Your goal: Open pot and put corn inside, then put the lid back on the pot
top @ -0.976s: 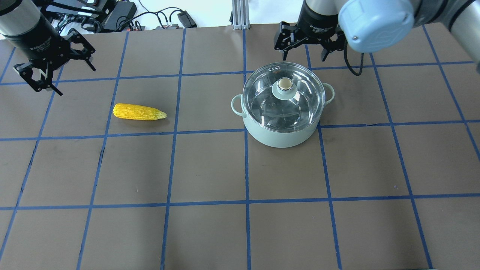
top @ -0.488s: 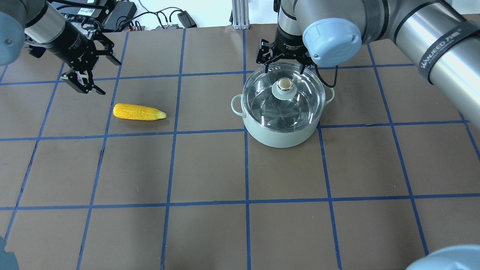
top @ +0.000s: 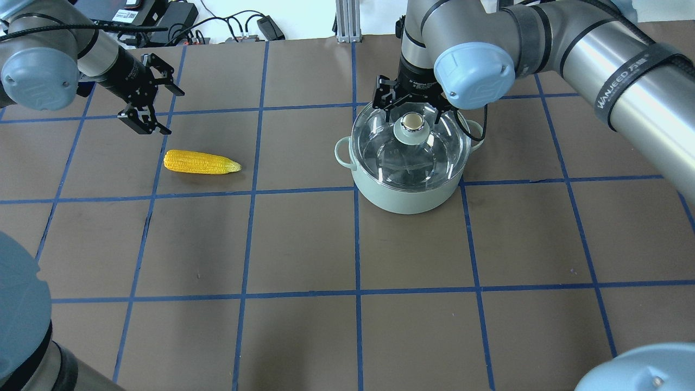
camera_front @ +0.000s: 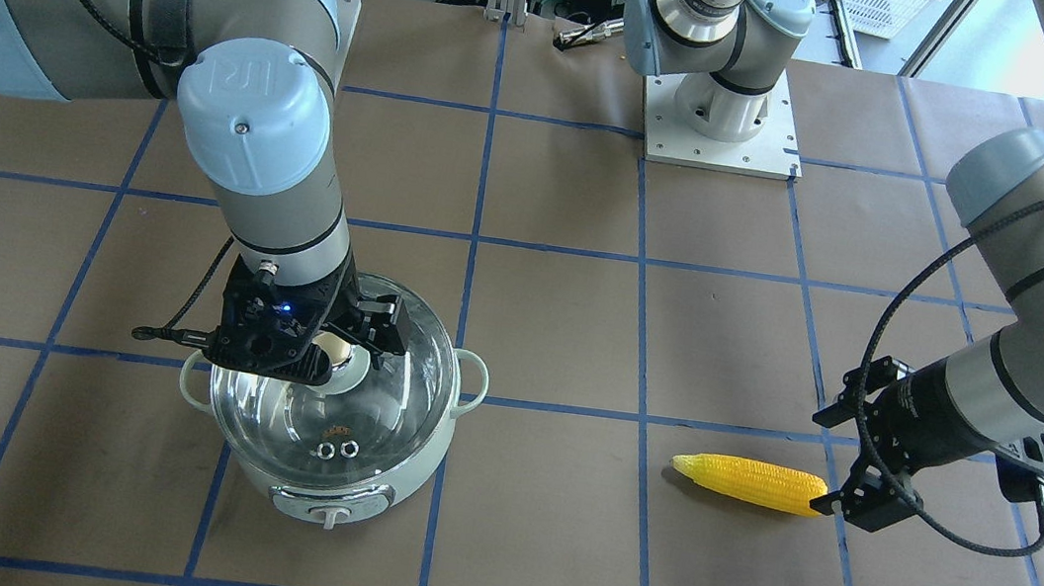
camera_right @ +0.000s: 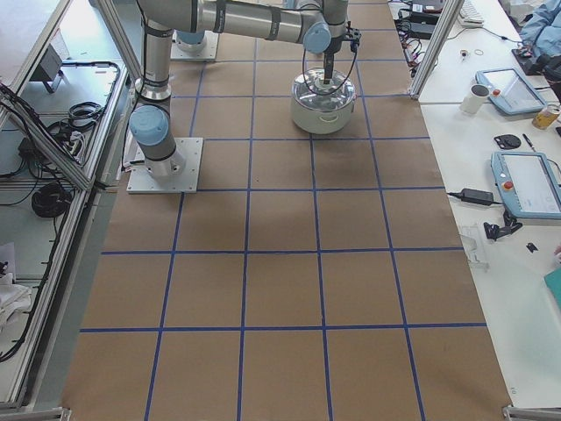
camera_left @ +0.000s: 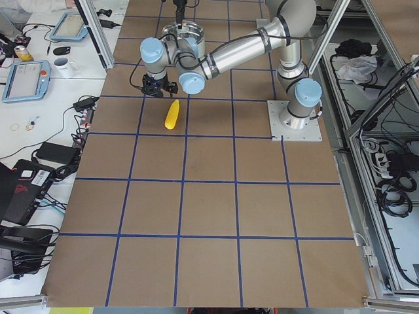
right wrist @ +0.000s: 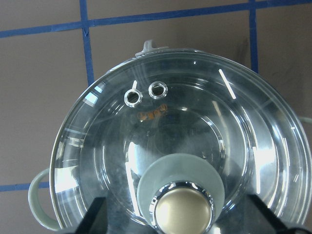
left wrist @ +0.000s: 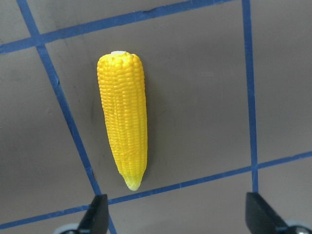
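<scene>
The mint-green pot point(top: 404, 196) stands right of centre with the glass lid point(top: 380, 146) on it. My right gripper point(top: 412, 108) is open over the lid, one finger on each side of the gold-topped knob point(right wrist: 183, 210). The vent rings point(right wrist: 145, 92) show in the right wrist view. The yellow corn point(top: 201, 162) lies flat on the table to the left. My left gripper point(top: 171, 113) is open and empty, hovering just behind the corn's thick end. In the left wrist view the corn point(left wrist: 124, 122) lies ahead of the fingertips point(left wrist: 97, 214).
Brown table paper with a blue tape grid point(top: 304, 239). Cables and power bricks point(top: 163, 21) lie beyond the far edge, beside an aluminium post point(top: 347, 21). An arm's base plate point(camera_front: 721, 128) sits on the robot's side of the table.
My right gripper has moved from behind the pot onto the lid, straddling the knob. My left gripper has moved right and nearer to the corn. Pot, lid and corn have not moved.
</scene>
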